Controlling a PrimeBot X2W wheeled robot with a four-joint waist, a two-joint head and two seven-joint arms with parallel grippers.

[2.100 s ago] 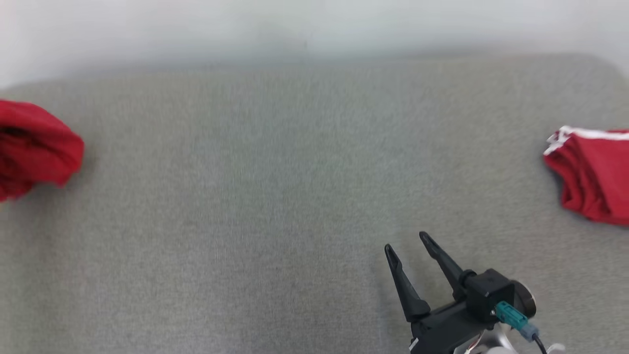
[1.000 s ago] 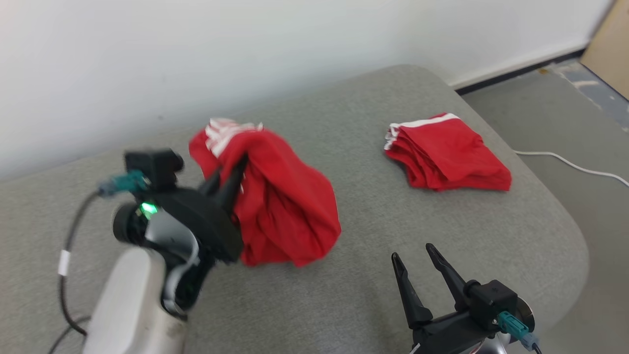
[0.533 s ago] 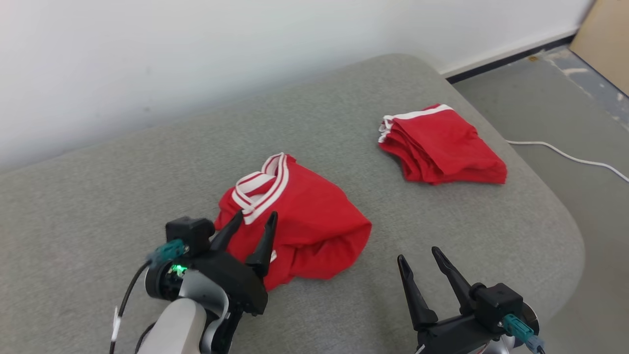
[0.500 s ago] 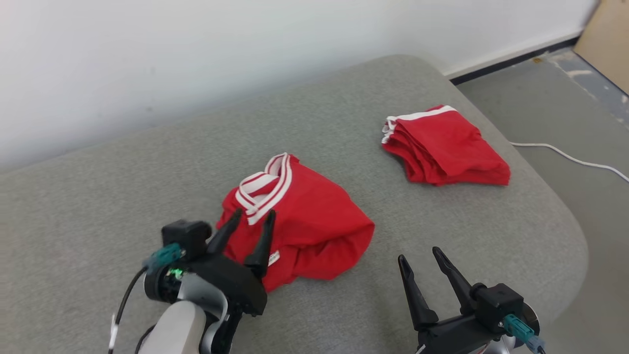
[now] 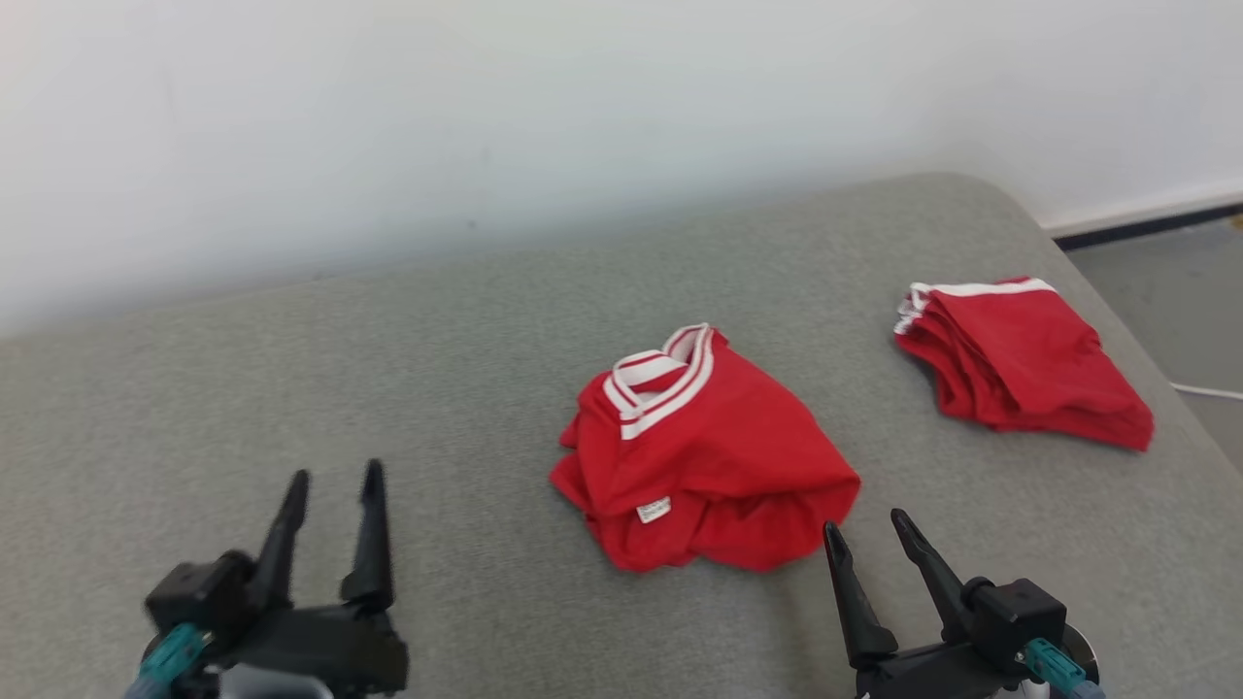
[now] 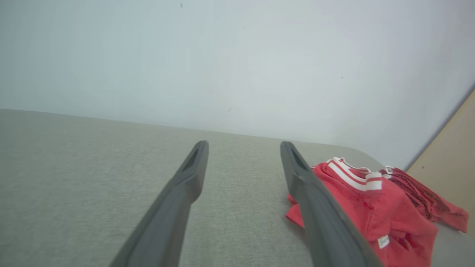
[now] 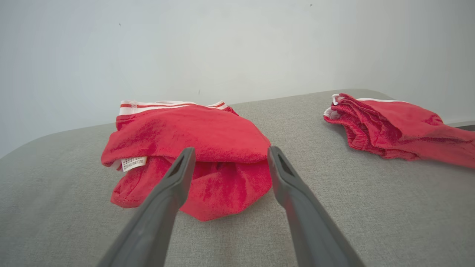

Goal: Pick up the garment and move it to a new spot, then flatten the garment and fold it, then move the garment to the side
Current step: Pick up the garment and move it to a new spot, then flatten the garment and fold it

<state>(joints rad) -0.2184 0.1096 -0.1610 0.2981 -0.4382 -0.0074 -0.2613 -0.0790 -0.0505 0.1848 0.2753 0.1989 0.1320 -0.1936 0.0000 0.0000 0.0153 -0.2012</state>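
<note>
Finding: the crumpled red garment with white-striped collar now lies released mid-way on the grey upholstered surface. The left gripper, previously clamped on it, stands open and withdrawn; the right gripper is open and empty. Relocation judged complete; flattening outstanding.

A grey fabric-covered worktop with a rounded corner stands against a plain white wall; dark skirting meets grey floor.
</note>
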